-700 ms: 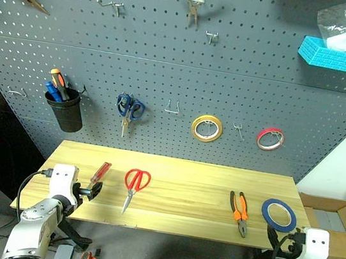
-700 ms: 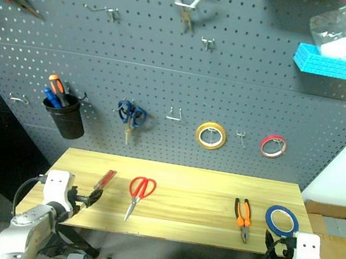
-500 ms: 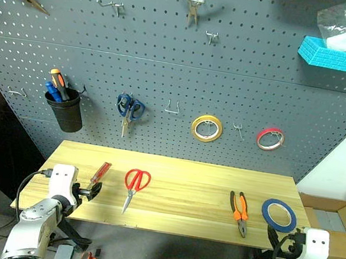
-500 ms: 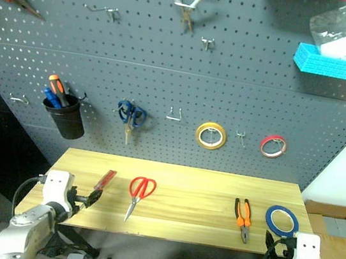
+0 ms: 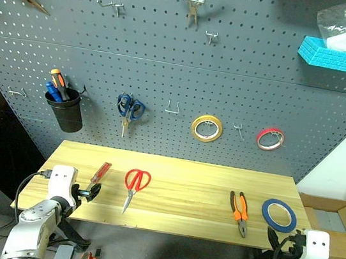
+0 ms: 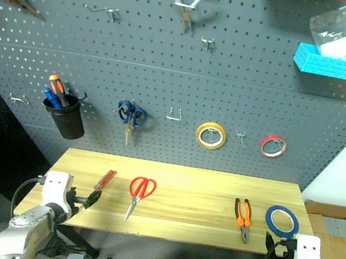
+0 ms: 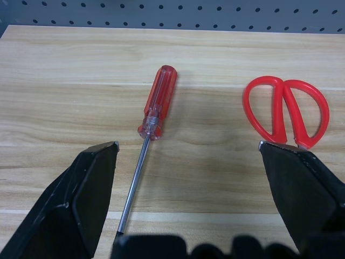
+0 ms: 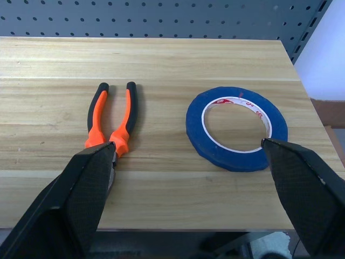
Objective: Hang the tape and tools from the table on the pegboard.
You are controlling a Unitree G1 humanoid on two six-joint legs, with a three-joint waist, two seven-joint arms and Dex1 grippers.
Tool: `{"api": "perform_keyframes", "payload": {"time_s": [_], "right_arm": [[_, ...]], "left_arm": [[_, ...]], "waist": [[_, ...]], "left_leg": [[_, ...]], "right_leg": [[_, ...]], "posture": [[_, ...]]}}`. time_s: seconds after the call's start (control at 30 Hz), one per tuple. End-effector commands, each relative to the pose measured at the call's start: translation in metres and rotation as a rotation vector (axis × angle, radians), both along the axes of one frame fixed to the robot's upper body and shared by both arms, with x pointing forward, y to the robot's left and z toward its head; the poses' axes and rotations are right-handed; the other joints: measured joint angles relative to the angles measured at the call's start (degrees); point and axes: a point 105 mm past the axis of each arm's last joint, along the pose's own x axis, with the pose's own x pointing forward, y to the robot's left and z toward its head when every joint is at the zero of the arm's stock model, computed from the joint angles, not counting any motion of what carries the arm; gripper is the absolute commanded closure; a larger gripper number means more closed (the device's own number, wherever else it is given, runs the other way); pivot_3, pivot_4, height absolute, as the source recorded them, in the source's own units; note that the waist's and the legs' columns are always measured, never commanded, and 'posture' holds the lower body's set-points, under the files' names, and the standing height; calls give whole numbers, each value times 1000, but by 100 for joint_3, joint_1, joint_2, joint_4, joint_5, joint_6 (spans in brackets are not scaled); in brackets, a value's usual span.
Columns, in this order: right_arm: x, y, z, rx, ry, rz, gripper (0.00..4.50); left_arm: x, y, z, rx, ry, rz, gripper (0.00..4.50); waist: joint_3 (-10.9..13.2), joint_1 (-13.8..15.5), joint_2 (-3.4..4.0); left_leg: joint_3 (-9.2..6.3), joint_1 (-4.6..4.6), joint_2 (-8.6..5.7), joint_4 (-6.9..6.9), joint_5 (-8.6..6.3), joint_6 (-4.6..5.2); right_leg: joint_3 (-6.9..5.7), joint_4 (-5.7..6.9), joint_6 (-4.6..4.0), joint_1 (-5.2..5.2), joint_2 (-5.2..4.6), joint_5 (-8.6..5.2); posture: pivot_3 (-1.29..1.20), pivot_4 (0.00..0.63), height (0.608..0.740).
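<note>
Both my grippers, left point(image 7: 183, 154) and right point(image 8: 188, 156), gape empty at the light wooden worktop point(image 5: 186, 170), aimed at the red-handled screwdriver point(image 7: 153, 121) and thin blue tape ring point(image 8: 236, 127), ready to grasp.

Rt gripper point(image 8: 191, 178) spread wide above table point(image 8: 161, 59) edge; blue tape point(image 8: 236, 128) lies flat beside orange-and-black pliers point(image 8: 110, 121), apart. Pegboard point(image 8: 161, 19) behind. Tape's inner label text unreadable, possibly red print.
</note>
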Motion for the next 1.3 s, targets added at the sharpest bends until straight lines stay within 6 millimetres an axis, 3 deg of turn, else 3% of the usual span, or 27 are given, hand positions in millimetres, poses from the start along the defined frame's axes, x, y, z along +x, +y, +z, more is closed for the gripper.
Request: {"api": "perform_keyframes", "payload": {"time_s": [0.03, 0.9, 1.0, 1.2, 1.3], "right_arm": [[5, -7, 15, -29, -58, -3, 0], [5, -16, 24, -99, -56, 18, 0], [10, -19, 30, -120, -48, 29, 0], [30, -14, 45, -133, -16, 133, 0], [40, -12, 50, -139, 7, 199, 0]], "left_arm": [[6, 3, 16, 27, -59, -7, 8], [5, -1, 23, 20, -73, -12, 8], [13, -15, 33, 40, -103, -100, 8], [34, -84, 58, -62, -144, -401, 8], [40, -128, 66, -121, -143, -585, 8]], "waist": [[0, 0, 0], [1, 1, 3], [2, 2, 4], [152, 11, 6], [273, 20, 15]], "left_leg": [[0, 0, 0, 0, 0, 0], [0, 0, -2, -3, -1, 0], [0, -1, -3, -3, -1, -1], [4, 3, -7, 2, 0, 0], [4, 6, -8, 1, 14, 24]], "right_leg": [[-1, 0, 0, 0, 0, 0], [-4, -2, -3, -1, -6, -2], [-5, -3, -3, -1, -7, -2], [-5, -2, -3, 4, -13, -2], [-6, -2, -3, 11, -12, -2]], "posture": [[45, 0, 740], [51, 0, 740], [51, 0, 740], [46, 80, 740], [40, 131, 740]]}}
